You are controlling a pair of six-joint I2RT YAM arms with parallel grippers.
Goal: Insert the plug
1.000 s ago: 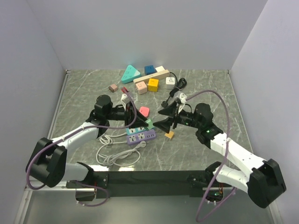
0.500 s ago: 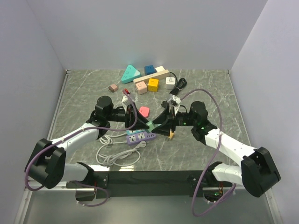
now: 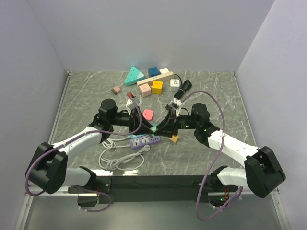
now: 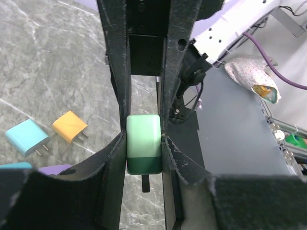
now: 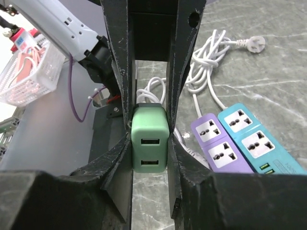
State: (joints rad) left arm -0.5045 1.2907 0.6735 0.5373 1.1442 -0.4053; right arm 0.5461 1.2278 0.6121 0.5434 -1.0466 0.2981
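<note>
A green plug with two USB ports hangs above the table between both arms. In the left wrist view my left gripper is shut on the green plug, its dark prong end toward that camera. In the right wrist view my right gripper is shut on the same plug from the port side. Seen from above, the left gripper and the right gripper meet nose to nose. Just below and left of them lie a purple power strip and a teal power strip.
A coiled white cable lies near the front. An orange plug rests beside the right gripper, and a blue plug lies by it. A pink plug and several coloured blocks and adapters sit at the back.
My right gripper has moved left to meet the left gripper and closed on the green plug. The left gripper kept its hold and hardly moved.
</note>
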